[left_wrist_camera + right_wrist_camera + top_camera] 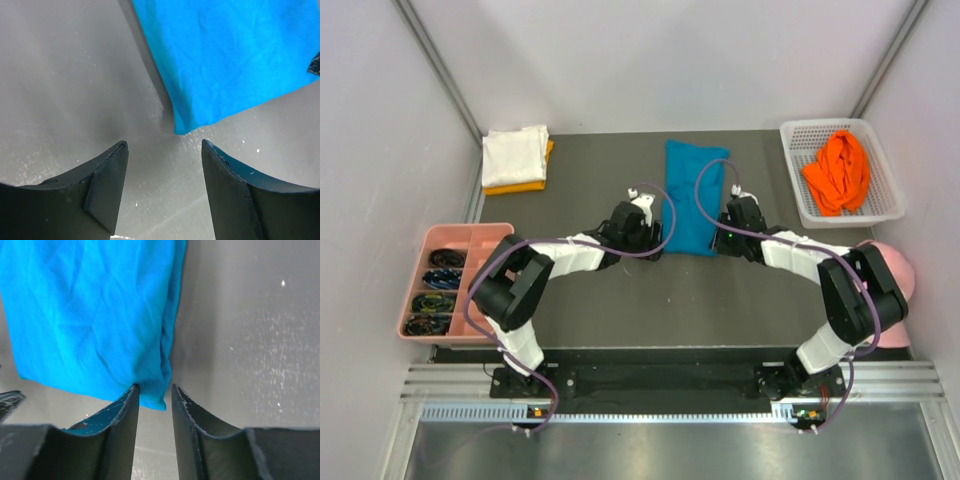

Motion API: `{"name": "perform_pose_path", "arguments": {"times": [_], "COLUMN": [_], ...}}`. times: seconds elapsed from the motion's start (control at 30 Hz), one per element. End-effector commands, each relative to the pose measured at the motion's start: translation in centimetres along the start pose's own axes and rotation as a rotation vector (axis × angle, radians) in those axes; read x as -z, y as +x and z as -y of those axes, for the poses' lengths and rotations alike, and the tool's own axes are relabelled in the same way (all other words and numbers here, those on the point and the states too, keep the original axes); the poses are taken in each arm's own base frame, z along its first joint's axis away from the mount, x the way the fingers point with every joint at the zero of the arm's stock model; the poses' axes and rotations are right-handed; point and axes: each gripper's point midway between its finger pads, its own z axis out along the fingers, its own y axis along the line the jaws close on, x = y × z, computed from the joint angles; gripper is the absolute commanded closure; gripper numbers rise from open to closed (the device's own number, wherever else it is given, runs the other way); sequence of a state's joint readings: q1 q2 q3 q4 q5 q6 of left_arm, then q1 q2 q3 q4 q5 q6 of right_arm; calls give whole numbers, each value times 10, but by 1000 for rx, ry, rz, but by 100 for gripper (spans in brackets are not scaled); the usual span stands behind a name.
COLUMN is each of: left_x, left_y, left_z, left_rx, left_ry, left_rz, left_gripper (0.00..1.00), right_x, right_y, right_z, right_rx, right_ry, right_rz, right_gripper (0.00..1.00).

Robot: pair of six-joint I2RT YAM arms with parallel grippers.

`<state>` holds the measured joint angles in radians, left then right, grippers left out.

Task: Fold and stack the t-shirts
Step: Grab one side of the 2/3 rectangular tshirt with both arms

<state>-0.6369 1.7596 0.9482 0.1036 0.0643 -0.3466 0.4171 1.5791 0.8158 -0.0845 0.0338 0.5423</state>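
Note:
A teal-blue t-shirt (695, 195) lies folded in a long strip at the table's middle. My left gripper (645, 207) sits by its near left corner. In the left wrist view the left gripper (165, 147) is open over bare table, and the teal-blue shirt's corner (225, 55) lies just ahead. My right gripper (738, 212) is at the near right corner. The right gripper (154, 386) has its jaws narrowly apart, with the shirt's corner (150, 390) between the tips and a gap still showing. A white t-shirt (515, 153) lies on a yellow-orange one (516, 187) at the back left. A bright orange t-shirt (837, 172) is in a basket.
The white basket (798, 215) stands at the back right. A pink cap (898, 272) sits at the right edge beside the right arm. A pink divided tray (480, 232) with small items lies at the left edge. Grey walls enclose the table.

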Motion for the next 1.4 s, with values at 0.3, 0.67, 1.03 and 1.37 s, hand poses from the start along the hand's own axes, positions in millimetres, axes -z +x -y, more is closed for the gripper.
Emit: {"name": "perform_pose_path", "arguments": {"times": [0.3, 0.67, 1.03, 1.37], "left_x": [-13, -16, -21, -29], "left_y": [-31, -30, -26, -26], "left_z": [19, 23, 23, 22], "left_rx": [-1, 9, 22, 25], "left_ry": [66, 87, 94, 95], "left_rz": [71, 69, 68, 71], "left_gripper": [35, 36, 38, 41], "right_x": [-4, -9, -9, -9], "right_y": [-16, -9, -7, -6], "right_z": [-16, -17, -20, -18], "right_rx": [12, -2, 2, 13], "right_ry": [-40, -52, -74, -67], "right_rz": [35, 18, 7, 8], "right_gripper": [66, 68, 100, 100]}}
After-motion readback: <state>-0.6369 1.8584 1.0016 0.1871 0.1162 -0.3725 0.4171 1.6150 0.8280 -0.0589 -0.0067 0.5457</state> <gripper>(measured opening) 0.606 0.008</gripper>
